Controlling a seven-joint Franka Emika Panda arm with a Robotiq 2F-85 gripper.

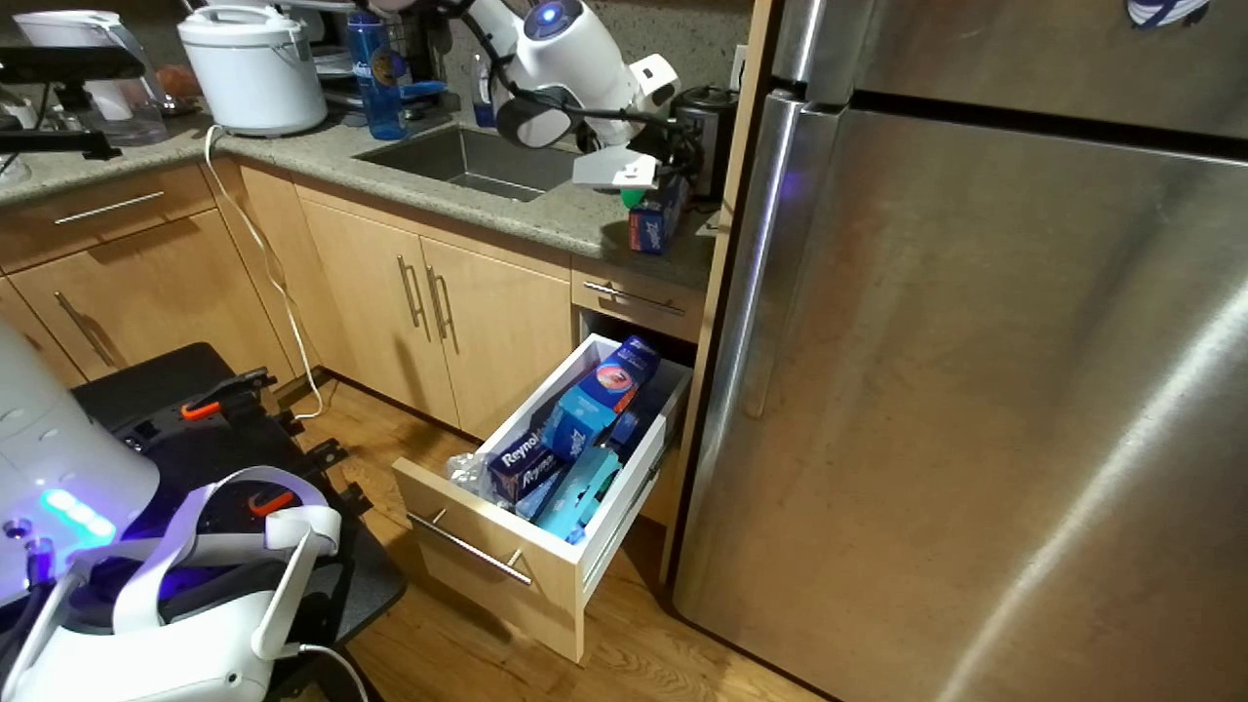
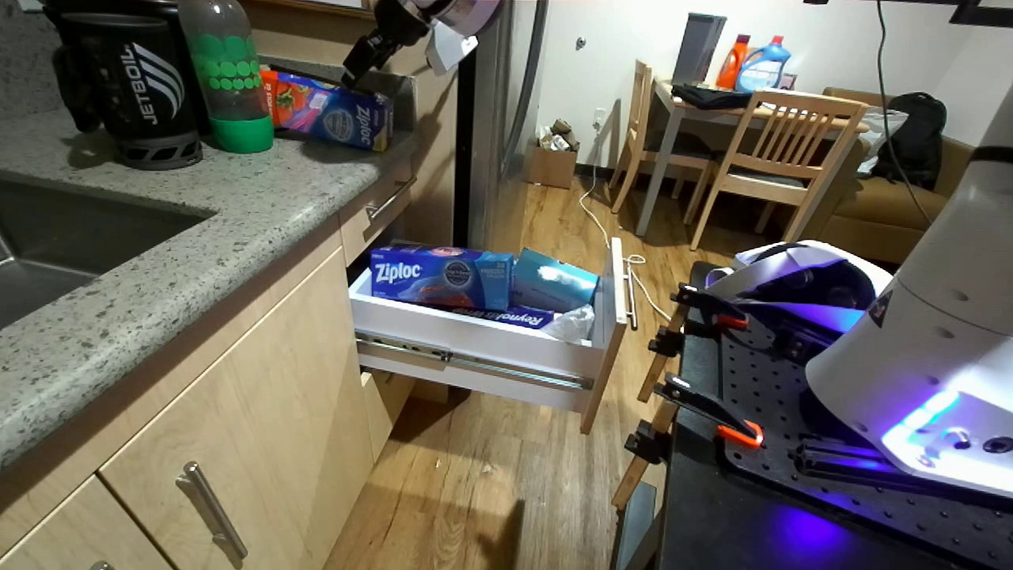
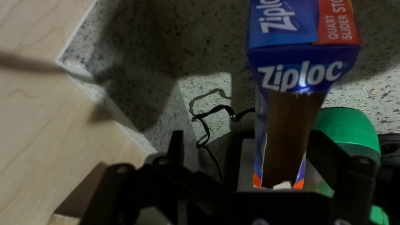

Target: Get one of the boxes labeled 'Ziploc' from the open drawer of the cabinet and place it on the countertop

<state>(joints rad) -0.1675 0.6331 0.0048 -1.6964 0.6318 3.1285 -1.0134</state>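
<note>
Blue-and-red Ziploc box [image 2: 336, 119] lying on grey speckled countertop [image 2: 269, 198]; another Ziploc box [image 2: 439, 277] in pulled-out drawer [image 2: 475, 340].

In an exterior view, looking from high up past the robot base [image 1: 58, 439], near left, over the drawer [image 1: 551, 595] to the desk [image 1: 585, 214] beyond, with the fridge [image 1: 975, 341] close on the right. In an exterior view, facing along the desk past the sink [image 2: 103, 237], near left, toward chairs [image 2: 815, 108] far off. Overlapping in both exterior views at drawer, desk and robot base. In the wrist view, looking down from very close on the Ziploc carton [image 3: 300, 75] on the desk, also within both exterior views.
</note>
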